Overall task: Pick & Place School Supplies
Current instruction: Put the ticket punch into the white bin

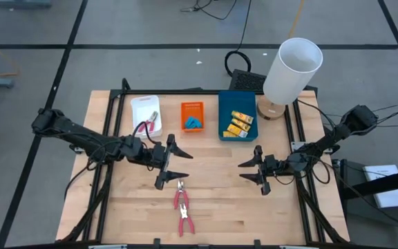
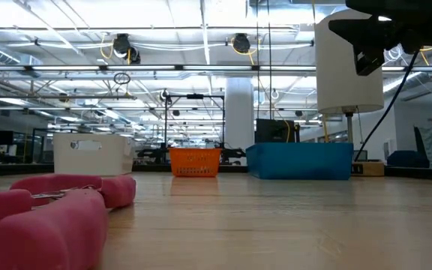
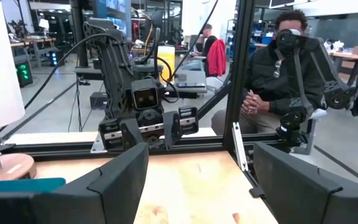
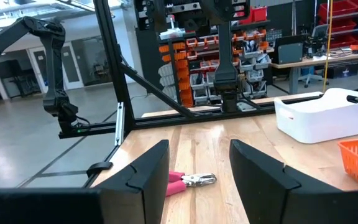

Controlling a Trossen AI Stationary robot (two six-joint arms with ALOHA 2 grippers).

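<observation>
wooden tabletop (image 1: pixel 213 200) carries it all, so i place things by the orange tray (image 1: pixel 192 115) at the back. left of it sits the white tray (image 1: pixel 146 114) with one pink-handled tool inside, already sorted i reckon. the left pincer (image 1: pixel 166 162) hangs in front of the orange tray, fingers wide and empty, likely readied for the pink-handled pliers (image 1: pixel 182 205) lying loose nearer the front edge. right of the orange tray the blue tray (image 1: pixel 237 117) holds yellow packets (image 1: pixel 238 124). the right pincer (image 1: pixel 258 171) waits in front of that, part open, holding nothing.
</observation>
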